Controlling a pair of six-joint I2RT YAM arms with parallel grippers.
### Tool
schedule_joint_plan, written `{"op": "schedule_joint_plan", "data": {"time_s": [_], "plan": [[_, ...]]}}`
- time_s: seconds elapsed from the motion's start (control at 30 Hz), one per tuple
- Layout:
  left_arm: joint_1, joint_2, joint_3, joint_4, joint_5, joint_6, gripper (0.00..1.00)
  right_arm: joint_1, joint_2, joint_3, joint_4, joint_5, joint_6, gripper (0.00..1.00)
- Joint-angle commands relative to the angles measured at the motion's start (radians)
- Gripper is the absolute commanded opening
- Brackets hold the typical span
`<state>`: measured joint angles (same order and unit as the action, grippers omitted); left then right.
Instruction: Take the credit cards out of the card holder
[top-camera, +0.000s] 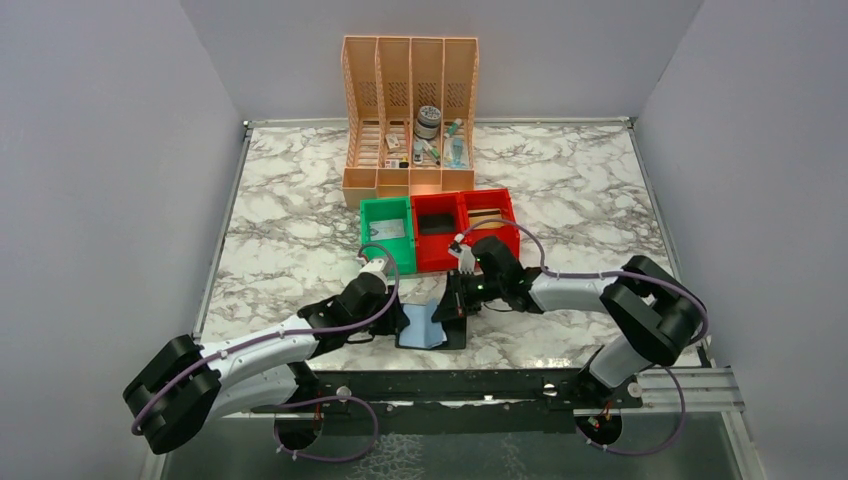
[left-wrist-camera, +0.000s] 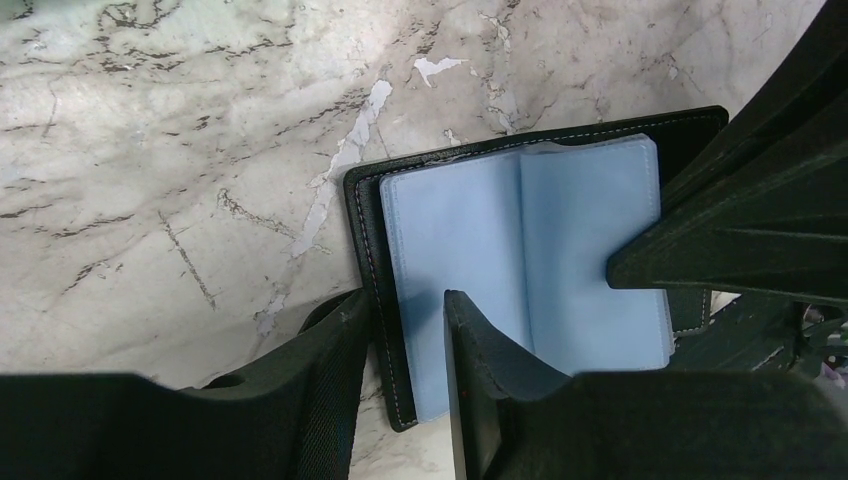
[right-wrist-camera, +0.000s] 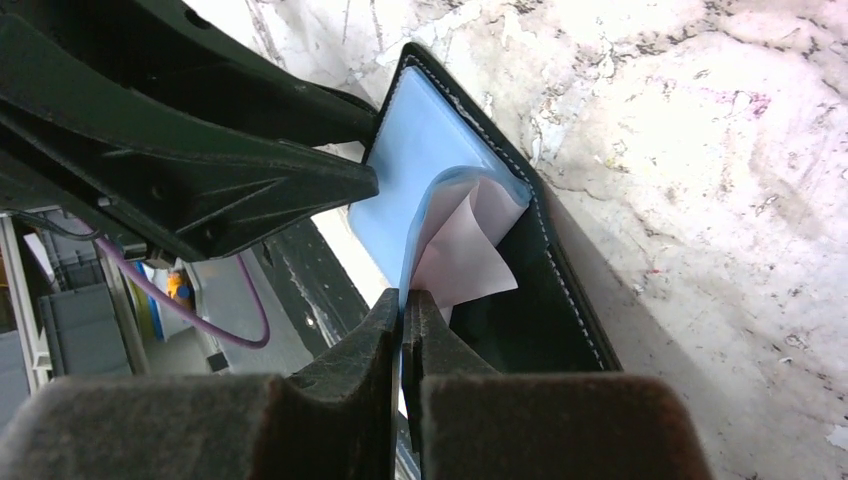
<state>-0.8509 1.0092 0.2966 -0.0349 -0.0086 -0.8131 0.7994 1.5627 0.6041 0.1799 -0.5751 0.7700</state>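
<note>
The card holder (left-wrist-camera: 520, 240) lies open and flat on the marble table (top-camera: 300, 200). It is close to the near edge, right between the two arms. Its black cover faces down and its pale blue pages face up.

The left gripper (left-wrist-camera: 408, 310) comes down over the left side of the card holder. Its fingers are spread apart. One finger (left-wrist-camera: 335, 340) sits on the table just beside the black edge. The other finger (left-wrist-camera: 480, 340) rests on the blue lining. The black edge lies in the gap between them.

The right gripper (right-wrist-camera: 403, 305) is at the other side of the card holder. Its fingers are pressed together, and they pinch the edge of one blue page (right-wrist-camera: 425, 215). That page is lifted and curls up from the black cover. Inside the lifted page there is a pale sheet (right-wrist-camera: 465, 250), and it looks bent. I cannot tell if it is a card. I see no card lying out on the table.

The two grippers are very near each other, one on each side of the blue pages.

Farther back on the table a green bin (top-camera: 366, 225) stands next to two red bins (top-camera: 440, 255). Behind them is a tall peach rack (top-camera: 360, 90) with small things in it.
</note>
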Motion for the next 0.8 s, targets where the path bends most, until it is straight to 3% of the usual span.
{"op": "schedule_joint_plan", "data": {"time_s": [0.0, 0.23, 0.37, 0.57, 0.7, 0.77], "plan": [[-0.008, 0.003, -0.005, 0.026, 0.034, -0.014, 0.34, 0.007, 0.042, 0.036, -0.029, 0.035, -0.008, 0.05], [-0.008, -0.018, 0.0, 0.035, 0.045, -0.014, 0.32, 0.007, 0.047, 0.052, -0.132, 0.142, -0.067, 0.06], [-0.01, -0.038, 0.003, 0.035, 0.052, -0.01, 0.39, 0.007, 0.011, 0.047, -0.203, 0.237, -0.103, 0.06], [-0.009, -0.053, 0.025, -0.002, 0.06, 0.012, 0.42, 0.007, 0.008, -0.001, -0.177, 0.224, -0.087, 0.06], [-0.01, -0.117, 0.048, -0.095, -0.008, 0.007, 0.57, 0.007, 0.007, -0.019, -0.17, 0.24, -0.081, 0.06], [-0.009, -0.141, 0.046, -0.101, -0.009, 0.0, 0.6, 0.007, 0.002, -0.024, -0.169, 0.248, -0.081, 0.06]]}}
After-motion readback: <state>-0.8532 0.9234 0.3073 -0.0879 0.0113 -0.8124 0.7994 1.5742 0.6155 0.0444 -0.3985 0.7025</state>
